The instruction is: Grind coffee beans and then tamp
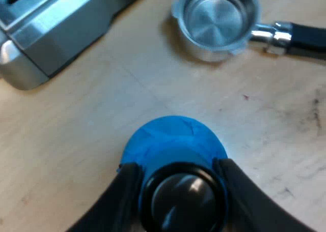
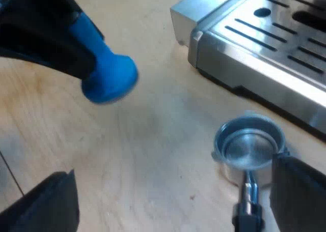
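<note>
My left gripper (image 1: 178,194) is shut on the blue tamper (image 1: 173,143), its fingers pressing either side of the stem just under the black knob (image 1: 179,201). From the right wrist view the tamper (image 2: 109,79) hangs tilted above the wooden table, held by the left gripper (image 2: 76,44). The metal holder (image 1: 216,21) lies loose on the table with its basket empty and shiny, beyond the tamper. My right gripper (image 2: 173,201) is open and wide, above the holder (image 2: 249,148). The holder's dark handle (image 2: 248,214) runs close beside one finger (image 2: 300,196), untouched.
The espresso machine's steel drip tray (image 2: 265,49) with its slotted grate stands close behind the holder. Its corner (image 1: 30,54) also lies near the tamper. Bare wooden table (image 2: 153,155) stretches between the tamper and the holder.
</note>
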Robot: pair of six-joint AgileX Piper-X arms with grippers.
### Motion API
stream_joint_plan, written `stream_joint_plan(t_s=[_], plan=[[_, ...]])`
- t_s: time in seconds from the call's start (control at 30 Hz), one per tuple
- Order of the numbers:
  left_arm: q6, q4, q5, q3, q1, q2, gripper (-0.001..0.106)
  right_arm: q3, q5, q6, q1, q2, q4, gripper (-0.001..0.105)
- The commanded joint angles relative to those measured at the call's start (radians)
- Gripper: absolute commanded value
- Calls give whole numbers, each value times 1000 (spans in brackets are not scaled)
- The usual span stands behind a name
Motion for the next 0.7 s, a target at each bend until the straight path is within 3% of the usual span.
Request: stream_joint_plan(t_s=[0.03, 0.27, 0.3, 0.43, 0.7], plan=[[-6, 16, 6, -25, -23, -13, 0, -2, 16, 0, 0, -61, 126, 77], [-7, 30, 6, -94, -74, -13, 0, 4, 84, 0, 0, -125, 198, 77], [-7, 30, 6, -105, -84, -13, 0, 30, 137, 0, 0, -148, 198, 77], [-7, 30, 8, -123, -104, -13, 0, 64, 143, 0, 0, -168, 189, 77], [-7, 30, 29, -123, -111, -10, 0, 174, 142, -4, 0, -172, -31, 77]])
